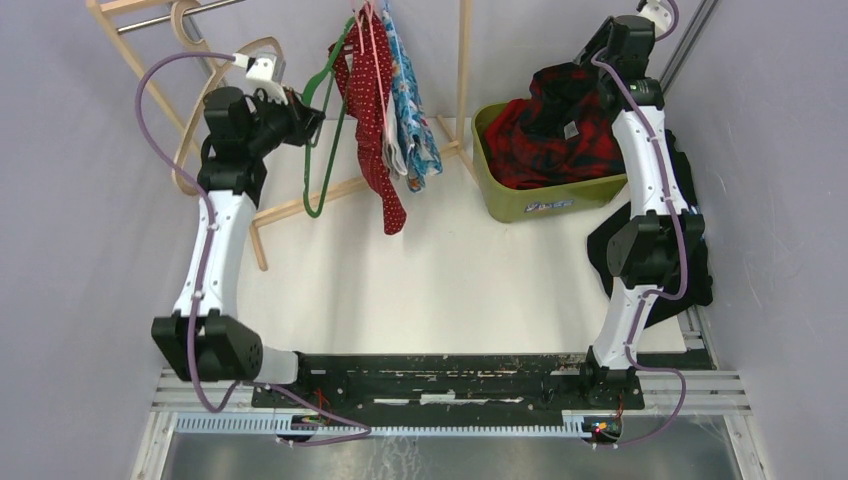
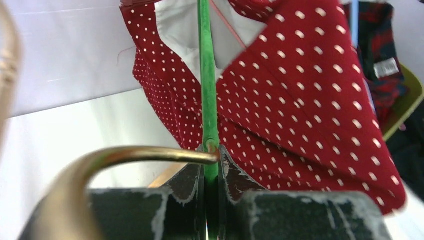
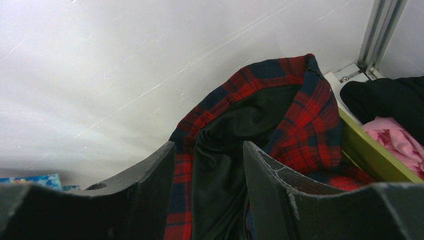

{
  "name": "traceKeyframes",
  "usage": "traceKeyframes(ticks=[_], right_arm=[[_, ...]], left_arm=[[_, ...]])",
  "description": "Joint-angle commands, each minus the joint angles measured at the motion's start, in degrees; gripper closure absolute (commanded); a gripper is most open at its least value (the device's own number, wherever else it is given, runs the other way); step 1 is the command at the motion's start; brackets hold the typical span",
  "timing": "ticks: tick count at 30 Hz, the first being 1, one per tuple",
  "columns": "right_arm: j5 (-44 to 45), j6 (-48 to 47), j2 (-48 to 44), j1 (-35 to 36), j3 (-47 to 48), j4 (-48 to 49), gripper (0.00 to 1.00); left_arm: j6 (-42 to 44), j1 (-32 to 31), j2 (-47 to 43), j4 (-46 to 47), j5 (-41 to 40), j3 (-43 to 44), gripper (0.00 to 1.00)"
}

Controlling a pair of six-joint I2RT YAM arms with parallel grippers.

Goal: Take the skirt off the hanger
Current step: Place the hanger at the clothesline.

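The left gripper (image 2: 211, 167) is clenched on the thin bar of a green hanger (image 2: 207, 75). Just behind that bar hangs the red polka-dot skirt (image 2: 300, 100), draped from the wooden rack (image 1: 463, 60) at the far edge of the table (image 1: 450, 290), with a blue floral garment (image 1: 415, 120) touching it on the right. The right gripper (image 3: 210, 170) is released, with its jaws apart and nothing between them, above a red plaid garment (image 3: 305, 125) heaped in the green bin (image 1: 535, 205) at the far right corner.
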Motion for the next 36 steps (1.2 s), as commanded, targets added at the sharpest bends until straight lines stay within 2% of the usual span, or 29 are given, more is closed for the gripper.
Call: traceKeyframes(ticks=[1,11,16,21,28,32,36], right_arm=[[-2.38,-2.01,1.52,-0.37,3.02,2.18,0.42],[-2.22,-3.06,3.64,-0.48,6.25,1.29,0.43],[-3.89,-4.06,3.64,-0.49,6.51,1.36,0.44],[-6.08,-6.40,2.67,-0.47,5.98,2.29,0.43],[-29.61,-6.52,-0.63,0.19,1.18,13.33,0.46],[-33.97,-6.57,-3.16,2.05,-1.56,15.56,0.46],[-35.35,-5.38,-6.02,5.57,-5.04,17.70,0.45]], left_arm=[[7.76,-0.13,-10.37,3.80,9.47,-5.38,0.97],[18.62,-0.11,-17.83,-2.20,18.15,-6.32,0.97],[17.63,-0.11,-19.24,-2.17,21.87,-6.61,0.97],[19.35,-0.16,-20.08,-4.27,21.15,-6.53,0.97],[17.63,-0.47,-22.95,-4.55,22.11,-8.22,0.97],[18.83,-0.51,-26.50,-5.26,17.56,-13.23,0.97],[20.02,-1.72,-27.37,-4.78,15.36,-14.55,0.97]])
